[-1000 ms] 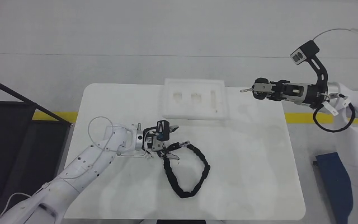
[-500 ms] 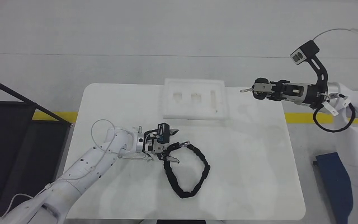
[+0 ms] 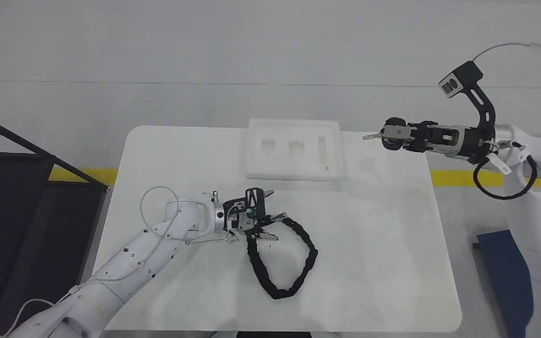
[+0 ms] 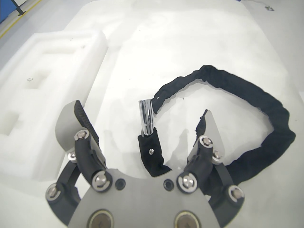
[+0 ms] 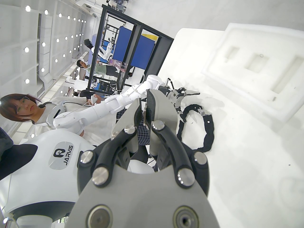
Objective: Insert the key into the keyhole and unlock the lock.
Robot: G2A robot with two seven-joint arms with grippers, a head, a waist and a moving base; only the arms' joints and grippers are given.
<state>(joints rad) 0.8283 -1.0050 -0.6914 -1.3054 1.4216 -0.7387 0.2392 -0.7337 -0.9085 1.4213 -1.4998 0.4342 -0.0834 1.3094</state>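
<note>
Black fabric sleeves the chain lock (image 3: 311, 253) we see at six o'clock of the white foam tray (image 3: 294, 124); left gripper (image 4: 141, 110) spread wide astride its chrome cylinder (image 4: 147, 119), right gripper (image 5: 143, 105) pinched narrow at the tray's three o'clock.

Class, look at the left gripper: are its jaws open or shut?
Open. The left gripper has its jaws wide apart, one on each side of the chrome cylinder, neither touching it.
</note>
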